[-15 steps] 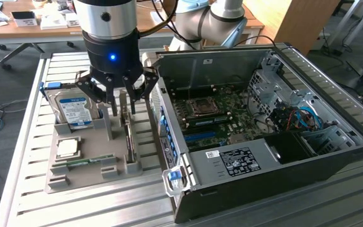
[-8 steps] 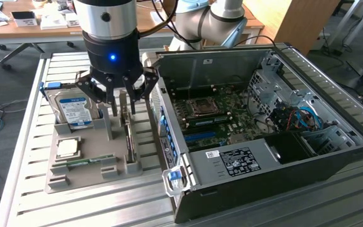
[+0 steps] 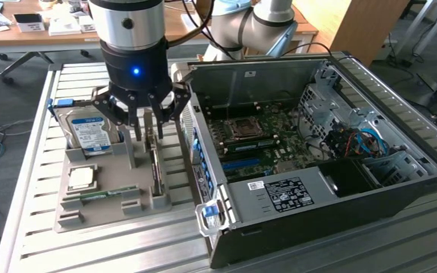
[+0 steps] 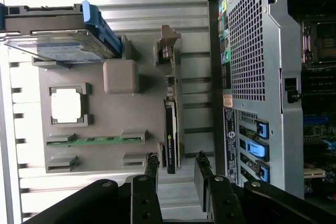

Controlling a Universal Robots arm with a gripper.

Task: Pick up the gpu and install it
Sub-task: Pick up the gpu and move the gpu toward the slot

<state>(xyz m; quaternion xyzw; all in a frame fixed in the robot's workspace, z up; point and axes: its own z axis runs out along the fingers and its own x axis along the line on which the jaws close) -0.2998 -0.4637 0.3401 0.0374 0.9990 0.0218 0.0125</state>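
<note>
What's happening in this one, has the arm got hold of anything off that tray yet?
Not yet. The robot arm's gripper is poised over the grey parts tray, directly above the gpu, which stands on edge in its slot. The jaws are open and line up either side of the card without gripping it. The hard drive, processor and memory stick sit in their tray slots, and the open computer case lies beside the tray.
</note>
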